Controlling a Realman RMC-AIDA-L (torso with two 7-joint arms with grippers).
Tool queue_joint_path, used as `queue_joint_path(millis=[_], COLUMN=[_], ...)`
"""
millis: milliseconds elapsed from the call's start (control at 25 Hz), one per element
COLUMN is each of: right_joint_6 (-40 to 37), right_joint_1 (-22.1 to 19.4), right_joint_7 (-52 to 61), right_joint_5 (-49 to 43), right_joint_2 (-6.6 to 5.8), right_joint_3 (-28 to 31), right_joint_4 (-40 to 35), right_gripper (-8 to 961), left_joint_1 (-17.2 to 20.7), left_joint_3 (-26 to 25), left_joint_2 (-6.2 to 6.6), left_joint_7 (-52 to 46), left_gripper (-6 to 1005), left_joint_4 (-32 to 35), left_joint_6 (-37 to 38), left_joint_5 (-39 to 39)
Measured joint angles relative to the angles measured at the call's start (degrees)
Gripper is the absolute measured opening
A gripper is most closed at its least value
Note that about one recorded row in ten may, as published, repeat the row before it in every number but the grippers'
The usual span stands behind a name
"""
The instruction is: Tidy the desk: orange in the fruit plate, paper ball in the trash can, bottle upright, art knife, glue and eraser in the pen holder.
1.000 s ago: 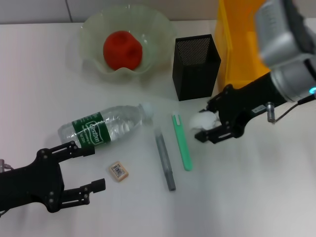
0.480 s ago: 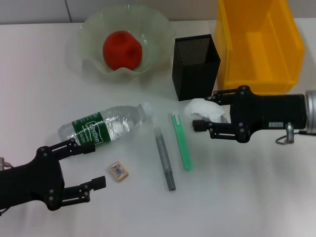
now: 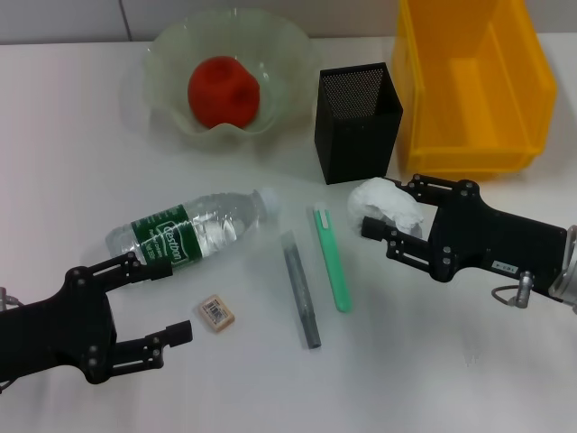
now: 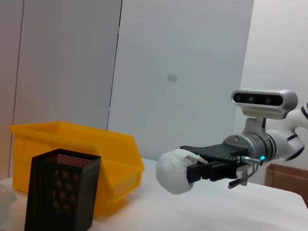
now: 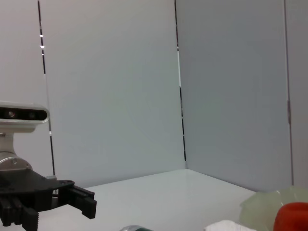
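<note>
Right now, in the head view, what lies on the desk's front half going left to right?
Left end effector → eraser → grey glue stick → green art knife → paper ball held in the right end effector.

Red-orange orange (image 3: 224, 91) in pale-green fruit plate (image 3: 288, 54); black mesh pen holder (image 3: 357, 123) beside bright-yellow trash can (image 3: 471, 83); white paper ball (image 3: 382, 206) near pen holder; dark-green label on clear bottle (image 3: 187, 232).

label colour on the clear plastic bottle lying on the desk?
Dark green with white print, on the clear plastic bottle; the head view shows it best.
</note>
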Motion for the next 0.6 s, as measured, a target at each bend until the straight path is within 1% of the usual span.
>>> queue_joint_path(millis=[280, 360, 400, 440, 480, 520, 560, 600], right_joint_6=[-0.4, -0.4, -0.4, -0.1, -0.1, 0.2, 1.2, 1.2], right_joint_1=[-0.2, -0.5, -0.5, -0.8, -0.8, -0.9, -0.9, -0.9], right_joint_7=[0.1, -0.2, -0.2, -0.9, -0.9, -1.2, -1.5, -1.5], right_joint_5=[0.1, 0.1, 0.1, 0.1, 0.1, 0.1, 0.1, 0.1], right_joint_2=[-0.01, 0.09, 0.09, 0.21, 0.21, 0.28, 0.35, 0.35], right_joint_3=[0.3, 2.2, 2.2, 5.3, 5.3, 7.6, 12.1, 12.1], right_joint_4=[0.2, 0.2, 0.2, 0.2, 0.2, 0.3, 0.8, 0.8], right_gripper=[507, 507, 507, 506, 506, 506, 506, 506], left_joint_1=[0.0, 0.1, 0.1, 0.1, 0.1, 0.2, 0.2, 0.2], left_joint_3=[0.0, 0.0, 0.0, 0.0, 0.0, 0.0, 0.0, 0.0], left_joint_2=[0.00, 0.00, 0.00, 0.00, 0.00, 0.00, 0.00, 0.00], left_joint_7=[-0.1, -0.2, -0.2, -0.3, -0.3, -0.4, -0.4, -0.4], left_gripper=[720, 719, 719, 718, 718, 717, 717, 717], left_joint_4=[0.0, 0.0, 0.0, 0.0, 0.0, 0.0, 0.0, 0.0], left_joint_6=[0.0, 0.1, 0.1, 0.1, 0.1, 0.2, 0.2, 0.2], left_joint_5=[0.1, 0.1, 0.1, 0.1, 0.1, 0.1, 0.1, 0.1])
